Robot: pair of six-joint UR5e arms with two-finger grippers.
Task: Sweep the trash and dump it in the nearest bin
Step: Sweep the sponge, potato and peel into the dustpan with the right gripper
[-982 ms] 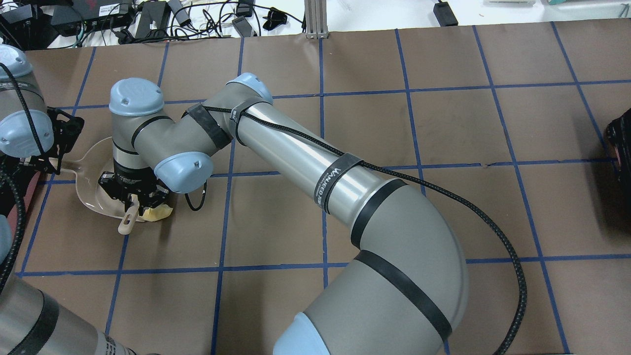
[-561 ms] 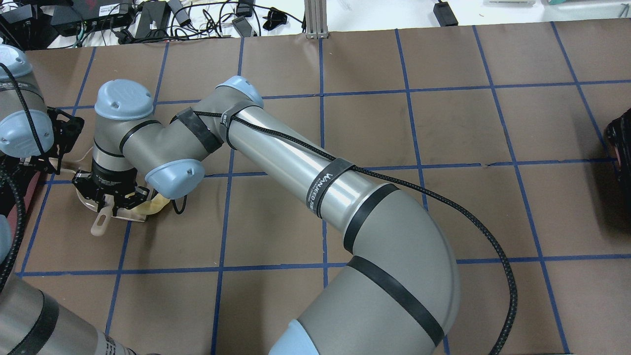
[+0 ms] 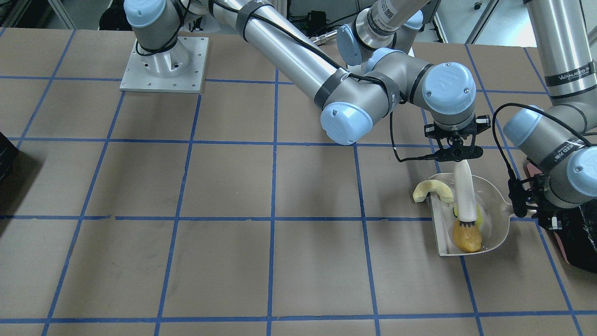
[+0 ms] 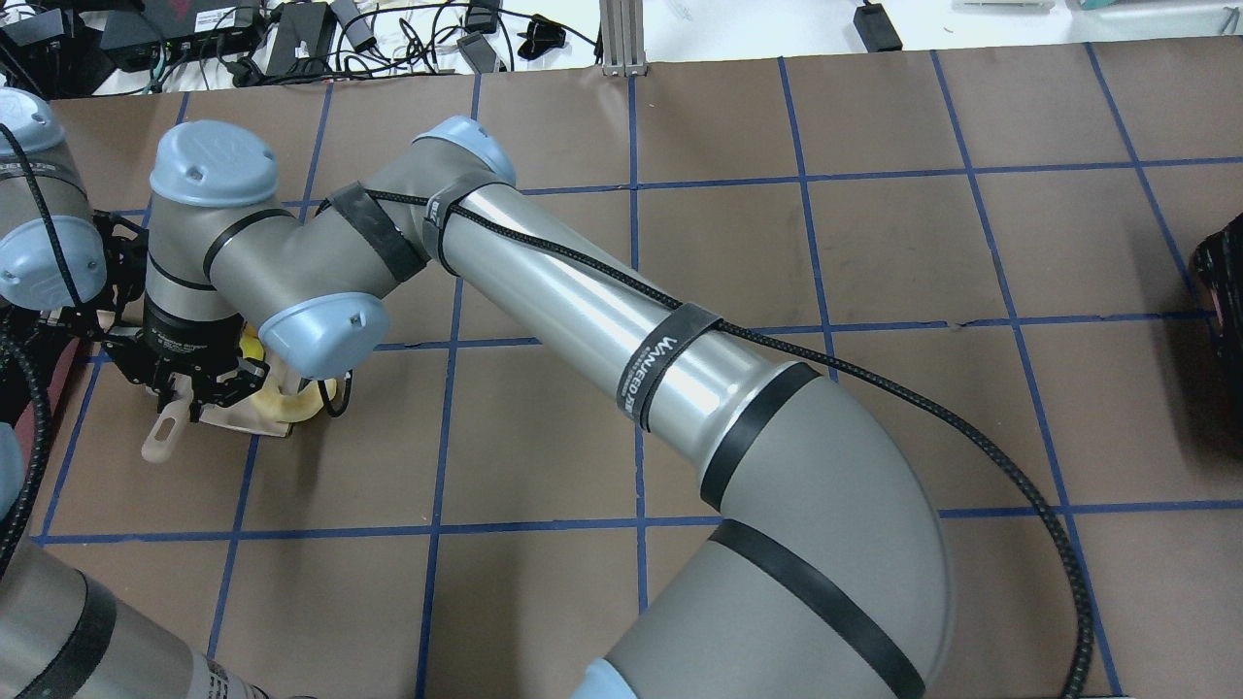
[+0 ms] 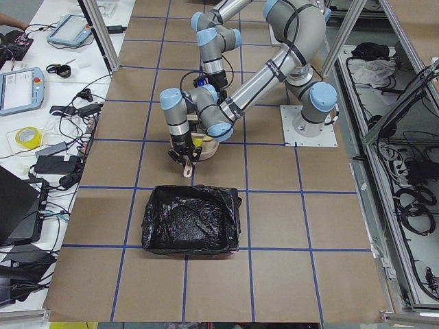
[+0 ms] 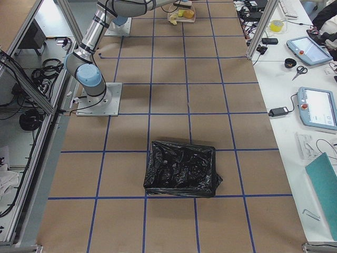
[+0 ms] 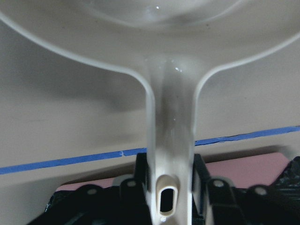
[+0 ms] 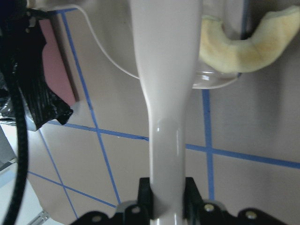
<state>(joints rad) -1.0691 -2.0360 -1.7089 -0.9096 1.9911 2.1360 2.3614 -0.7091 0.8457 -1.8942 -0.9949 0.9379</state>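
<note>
My right gripper (image 3: pixel 454 150) is shut on the white brush (image 3: pixel 464 189), whose bristles are above the white dustpan (image 3: pixel 496 233). My left gripper (image 3: pixel 522 205) is shut on the dustpan's handle (image 7: pixel 171 140). The orange-brown lump (image 3: pixel 468 239) lies in the pan under the bristles. The yellow-green sponge (image 3: pixel 479 214) is half hidden beside the brush. The cream crescent (image 3: pixel 431 190) lies across the pan's open edge and also shows in the right wrist view (image 8: pixel 248 44). The pink-sided bin with the black bag (image 3: pixel 576 242) stands just behind the left gripper.
The bin shows whole in the exterior left view (image 5: pixel 192 219), near the table's left end. Another black-lined container (image 6: pixel 181 168) stands far off at the table's right end. The right arm's long forearm (image 4: pixel 602 311) stretches across the middle of the table.
The right arm has swung left in the overhead view, carrying the brush over the dustpan. The crescent has been pushed left onto the pan's edge. The left arm has stayed put.
</note>
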